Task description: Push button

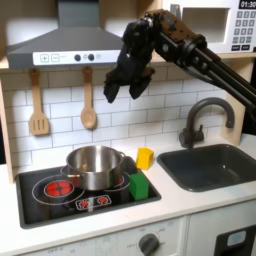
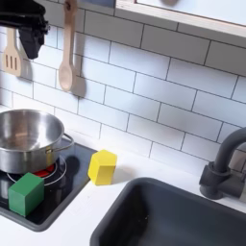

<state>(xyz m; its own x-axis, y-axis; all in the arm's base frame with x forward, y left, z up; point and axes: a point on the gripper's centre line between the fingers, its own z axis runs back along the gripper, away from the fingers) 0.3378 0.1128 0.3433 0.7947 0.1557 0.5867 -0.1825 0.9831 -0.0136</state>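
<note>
Hand: the black hand hangs fingers-down in front of the tiled wall, just below the range hood; in the second exterior view it sits at the top left corner. Its fingers are apart.
Buttons: a row of small dark buttons runs along the hood's front panel, just left of the hand in the first exterior view and well above its fingertips.
Open room: bare tile lies under the hand, down to the pot; the wooden spoon and the wooden spatula hang on the wall to the first exterior view's left of that gap.
Edges: the hood's lower lip is close over the hand; the arm stretches away up toward the first exterior view's right, past the microwave.
Surface: a white countertop carries a black stovetop with the pot on it, a green block at the stovetop's edge, and a yellow block between stovetop and sink.
Room: toy kitchen, white tile wall, dark faucet behind the sink.
</note>
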